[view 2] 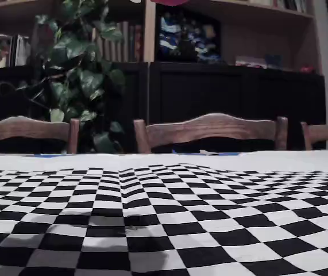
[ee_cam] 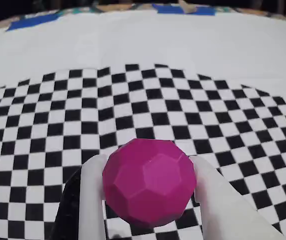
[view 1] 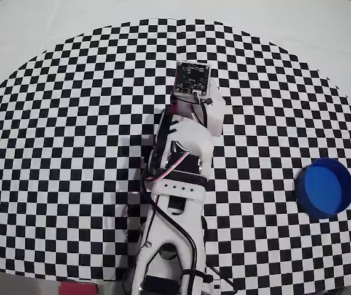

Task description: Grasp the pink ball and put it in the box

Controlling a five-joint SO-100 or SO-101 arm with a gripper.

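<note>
In the wrist view the pink faceted ball (ee_cam: 149, 182) sits between my two white fingers (ee_cam: 91, 195), which press on its left and right sides. My gripper (ee_cam: 148, 165) is shut on it and holds it above the checkered cloth. In the overhead view only a pink sliver of the ball (view 1: 174, 109) shows beside the wrist camera board (view 1: 192, 78), which hides the jaws. In the fixed view a pink sliver (view 2: 166, 2) shows at the top edge, high over the table. The blue round box (view 1: 324, 187) stands open on the cloth at the right, well apart from the gripper.
The white arm (view 1: 178, 160) reaches from the bottom edge up the middle of the black-and-white checkered cloth (view 1: 70, 153). Wooden chair backs (view 2: 209, 129), a plant (view 2: 77, 75) and dark shelves stand beyond the far table edge.
</note>
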